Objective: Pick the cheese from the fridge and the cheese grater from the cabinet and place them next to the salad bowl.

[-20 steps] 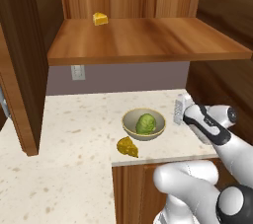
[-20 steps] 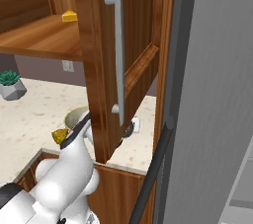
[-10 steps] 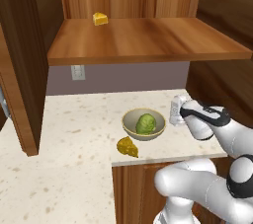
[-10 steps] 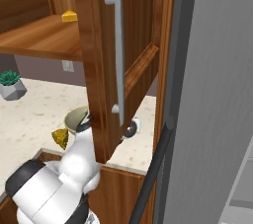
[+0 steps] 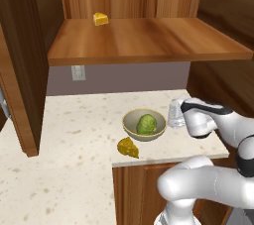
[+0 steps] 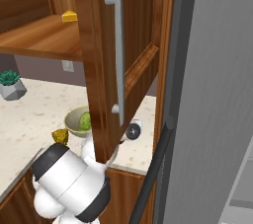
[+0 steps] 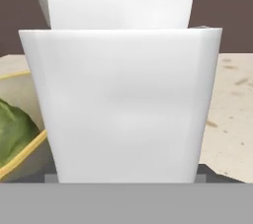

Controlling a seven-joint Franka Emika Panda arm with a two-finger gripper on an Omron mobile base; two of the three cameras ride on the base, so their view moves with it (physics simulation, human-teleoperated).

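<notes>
Pincer [image 5: 183, 115] low over table [image 5: 69, 149], jaws spread wide, pressed up against cheese grater [image 5: 174, 114]; cannot tell whether grasped or just flanked. Grater upright on table, just right of salad bowl [image 5: 130, 129], about midway between the back wall and front edge; in hand view grater [image 7: 121, 104] looms close. Green lettuce ball [image 5: 146, 124] in bowl. Cheese [image 5: 128, 147] on table just in front of bowl, at its left, near table edge. 1 paler yellow wedge [image 5: 100, 19] on cabinet shelf [image 5: 149, 40] above. Cabinet door [image 6: 99, 45] open; fridge [image 6: 212, 94] at right.
</notes>
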